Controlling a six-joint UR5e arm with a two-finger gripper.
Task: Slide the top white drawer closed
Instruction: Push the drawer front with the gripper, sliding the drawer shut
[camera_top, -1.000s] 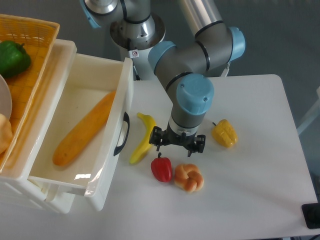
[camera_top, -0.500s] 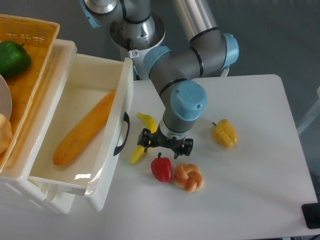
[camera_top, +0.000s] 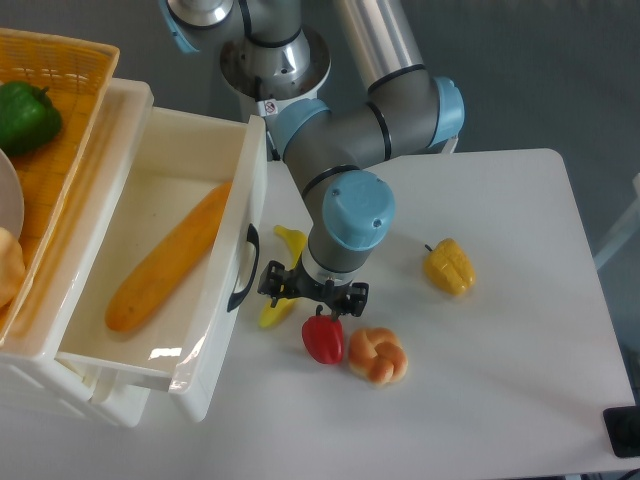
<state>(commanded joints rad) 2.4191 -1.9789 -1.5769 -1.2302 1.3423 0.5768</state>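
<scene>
The top white drawer (camera_top: 232, 330) stands pulled far out at the left, with a long orange vegetable (camera_top: 165, 261) lying inside. Its black curved handle (camera_top: 245, 268) faces right. My gripper (camera_top: 312, 291) hangs just right of that handle, a short gap away, above the yellow banana (camera_top: 283, 290). Its fingers (camera_top: 270, 283) are spread, so it is open with nothing held.
A red pepper (camera_top: 323, 338) and a knotted bun (camera_top: 377, 354) lie just below the gripper. A yellow pepper (camera_top: 449, 265) sits further right. A wicker basket (camera_top: 55, 150) with a green pepper (camera_top: 26, 115) rests on the cabinet top at far left.
The gripper has moved left across the table, from beside the yellow pepper toward the drawer handle. It stays open. The drawer has not moved.
</scene>
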